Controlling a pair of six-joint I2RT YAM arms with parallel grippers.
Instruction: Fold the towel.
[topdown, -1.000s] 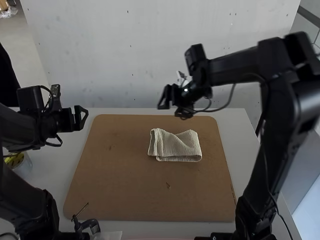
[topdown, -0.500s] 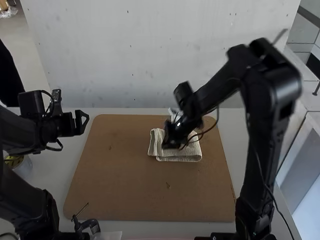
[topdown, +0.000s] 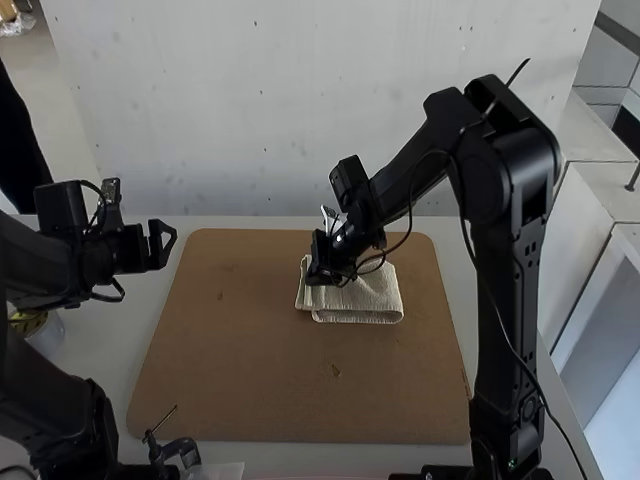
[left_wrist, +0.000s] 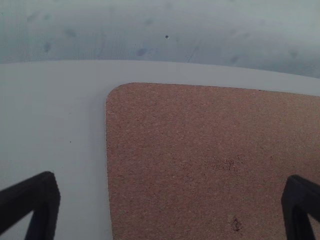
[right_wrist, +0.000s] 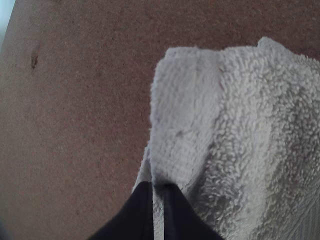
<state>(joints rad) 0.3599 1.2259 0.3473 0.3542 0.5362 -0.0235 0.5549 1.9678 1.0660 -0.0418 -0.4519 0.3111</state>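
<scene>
Left of the board (topdown: 230, 370), the left gripper (topdown: 162, 244) stands wide open, well apart from the towel (topdown: 375, 298). Nearer, the right gripper (right_wrist: 160, 192) has its fingertips together at the folded towel's left end; any pinch cannot be confirmed. From there, the long axis runs rightward across the board's far half.

This looks like a robotics lab: two black robot arms (topdown: 505, 190) stand at a plain pale table (topdown: 110, 330), a loose cable (topdown: 492, 300) looping behind the right end effector (topdown: 318, 268), and a flat brown board (topdown: 250, 375) lies beneath that end effector.
</scene>
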